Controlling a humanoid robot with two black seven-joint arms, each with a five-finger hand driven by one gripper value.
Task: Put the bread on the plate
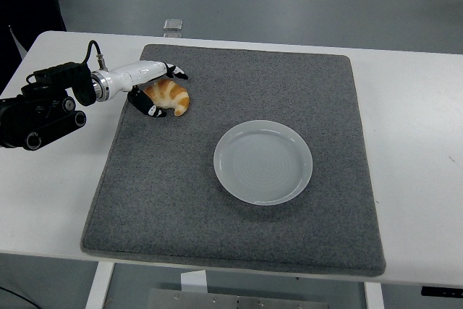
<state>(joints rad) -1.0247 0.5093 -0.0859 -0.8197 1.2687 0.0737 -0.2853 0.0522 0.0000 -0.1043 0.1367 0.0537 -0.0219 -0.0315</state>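
The bread, a golden croissant (pixel 171 97), lies on the grey mat (pixel 239 157) at its far left. My left hand (pixel 160 92) reaches in from the left and is around the croissant: the upper fingers (pixel 176 72) curl over its far side and the thumb (pixel 148 108) sits at its near left end. The croissant still rests on the mat. The white round plate (pixel 262 162) stands empty in the middle of the mat, to the right and nearer than the croissant. The right arm does not show.
The mat covers most of the white table (pixel 412 128). A small clear object (pixel 172 25) lies at the table's far edge behind the mat. The black forearm (pixel 40 106) lies over the table's left side.
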